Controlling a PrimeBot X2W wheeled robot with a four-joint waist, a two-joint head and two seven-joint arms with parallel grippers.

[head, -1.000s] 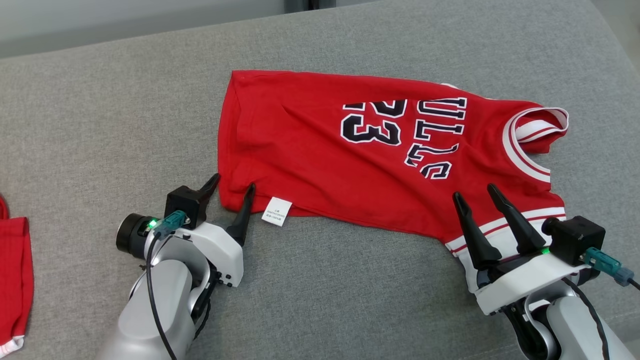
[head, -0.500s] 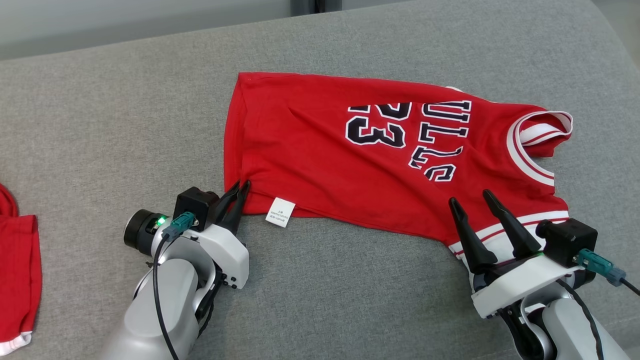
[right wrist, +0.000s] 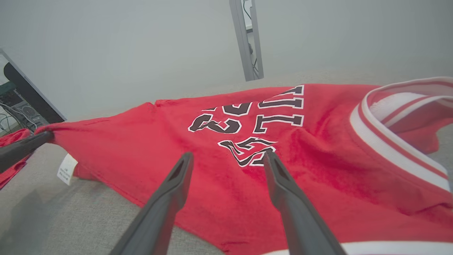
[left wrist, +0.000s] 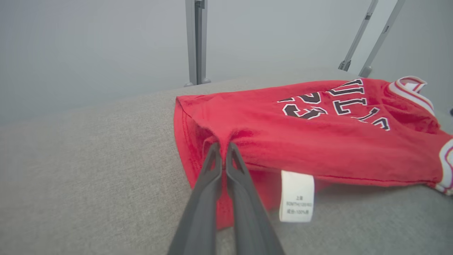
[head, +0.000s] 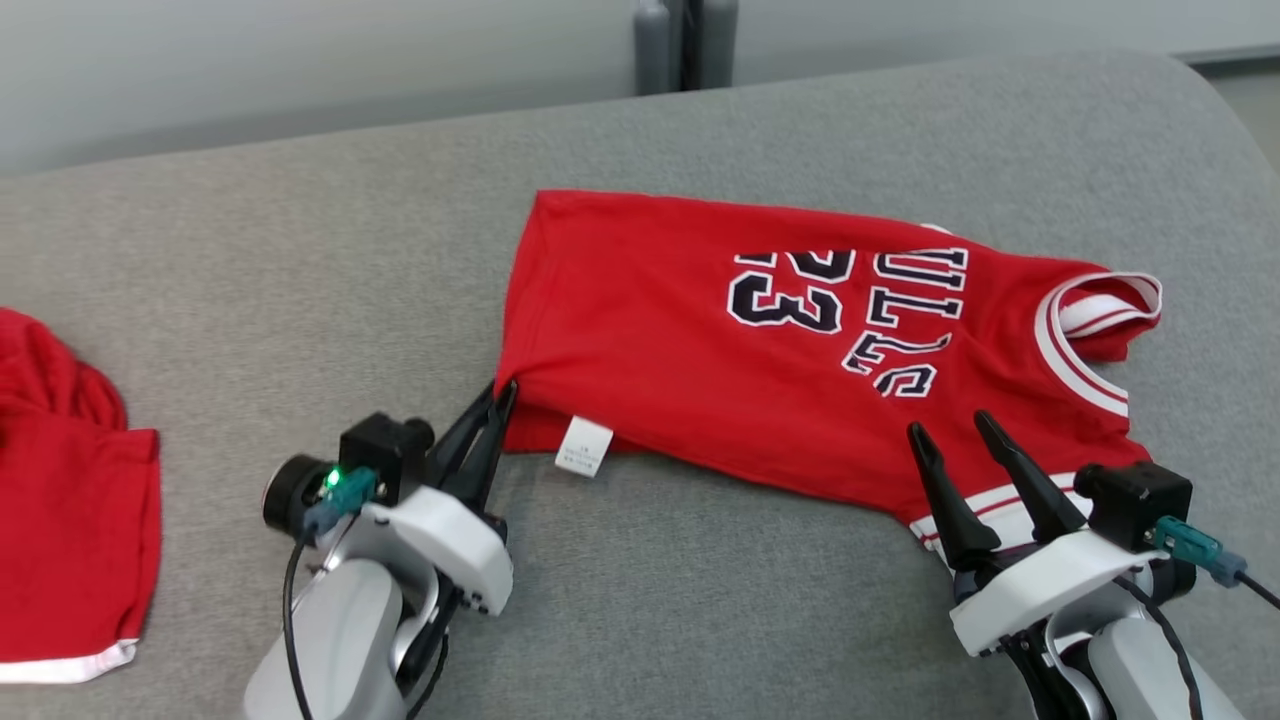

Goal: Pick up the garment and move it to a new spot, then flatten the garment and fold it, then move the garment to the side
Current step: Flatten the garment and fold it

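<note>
The red sleeveless jersey (head: 800,370) lies on the grey fabric cushion (head: 300,300), long axis crosswise, hem to the robot's left, collar to its right. The left gripper (head: 505,392) is pinched tight on the near hem corner. The right gripper (head: 948,425) gapes empty over the striped armhole.

red jersey (head: 650,330) | mostly flat — print up | on grey cushion (head: 300,250) | hem corner lifted

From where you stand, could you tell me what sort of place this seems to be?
Probably a lab or test room rather than a home: a grey padded surface holds a red jersey, bare metal posts stand against a plain wall, and equipment trails loose cables.
</note>
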